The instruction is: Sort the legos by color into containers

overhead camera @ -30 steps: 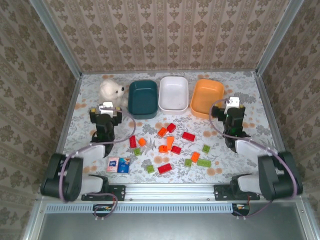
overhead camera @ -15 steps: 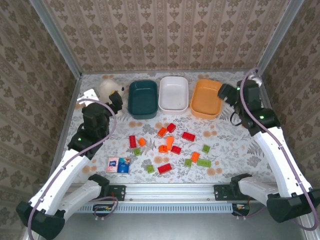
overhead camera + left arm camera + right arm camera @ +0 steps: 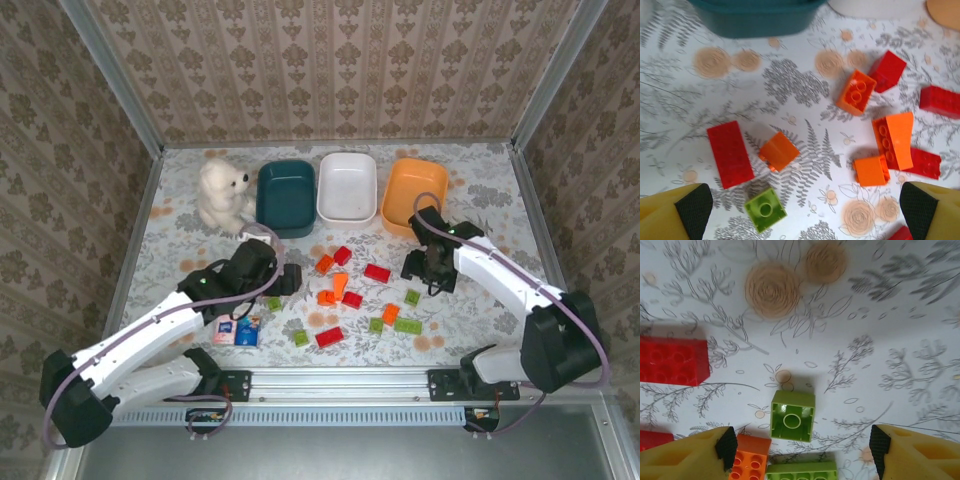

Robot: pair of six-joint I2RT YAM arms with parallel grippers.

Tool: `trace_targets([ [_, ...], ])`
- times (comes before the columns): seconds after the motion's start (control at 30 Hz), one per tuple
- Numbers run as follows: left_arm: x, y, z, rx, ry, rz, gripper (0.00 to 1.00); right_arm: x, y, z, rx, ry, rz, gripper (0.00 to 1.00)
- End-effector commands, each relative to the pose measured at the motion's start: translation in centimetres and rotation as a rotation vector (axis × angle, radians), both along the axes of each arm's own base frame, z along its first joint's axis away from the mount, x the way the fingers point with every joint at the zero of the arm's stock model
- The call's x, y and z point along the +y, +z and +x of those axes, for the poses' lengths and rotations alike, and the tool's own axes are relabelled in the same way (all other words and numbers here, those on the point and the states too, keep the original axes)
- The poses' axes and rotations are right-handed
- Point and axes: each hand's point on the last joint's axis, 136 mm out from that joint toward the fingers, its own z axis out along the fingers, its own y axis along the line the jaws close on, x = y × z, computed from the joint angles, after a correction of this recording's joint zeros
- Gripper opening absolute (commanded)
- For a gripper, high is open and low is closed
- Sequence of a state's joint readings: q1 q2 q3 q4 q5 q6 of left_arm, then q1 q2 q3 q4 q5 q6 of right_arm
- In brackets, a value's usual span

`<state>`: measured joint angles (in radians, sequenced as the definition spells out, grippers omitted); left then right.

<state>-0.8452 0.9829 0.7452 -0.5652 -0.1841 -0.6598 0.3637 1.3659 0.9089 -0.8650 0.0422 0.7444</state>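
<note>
With your right end effector (image 3: 802,446) spread wide, pinch the green brick (image 3: 792,415) across its flat sides; it's probably light, rigid and slick.

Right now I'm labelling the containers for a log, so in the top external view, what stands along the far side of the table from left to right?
white plush bear → dark teal bowl → white bowl → orange bowl

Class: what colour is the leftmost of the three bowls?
The leftmost bowl is dark teal, clearest in the top external view.
</note>
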Motion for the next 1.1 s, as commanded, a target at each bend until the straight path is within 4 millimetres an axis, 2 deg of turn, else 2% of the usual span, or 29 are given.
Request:
trace_targets([
  [0.0, -2.0, -0.3, -0.5, 0.034, -0.051, -0.059, 1.00, 1.6, -2.3, -0.2, 0.043, -0.031, 0.084, 0.73],
  [0.13, -2.4, -0.5, -0.5, 0.043, -0.062, -0.056, 1.00, 2.1, -4.3, -1.2, 0.091, -0.066, 0.110, 0.68],
  [0.4, -2.3, -0.4, -0.6, 0.038, -0.057, -0.074, 1.00, 1.9, -6.0, -2.1, 0.120, -0.082, 0.105, 0.58],
  [0.6, -2.3, -0.2, -0.7, 0.036, -0.053, -0.079, 1.00, 2.0, -6.2, -1.5, 0.114, -0.074, 0.099, 0.38],
  [0.67, -2.3, 0.1, -0.7, 0.029, -0.047, -0.084, 1.00, 2.0, -4.8, -0.8, 0.075, -0.048, 0.072, 0.34],
  [0.9, -2.0, 3.0, 0.7, -0.047, 0.023, -0.135, 1.00, 1.4, 5.1, 5.1, -0.181, 0.081, -0.048, 0.35],
  [0.97, -2.0, 4.2, 1.5, -0.072, 0.041, -0.155, 1.00, 1.2, 6.6, 7.5, -0.210, 0.092, -0.066, 0.34],
  [1.07, -1.7, 5.5, 2.7, -0.093, 0.066, -0.179, 1.00, 0.6, 7.1, 11.4, -0.233, 0.068, -0.048, 0.35],
])
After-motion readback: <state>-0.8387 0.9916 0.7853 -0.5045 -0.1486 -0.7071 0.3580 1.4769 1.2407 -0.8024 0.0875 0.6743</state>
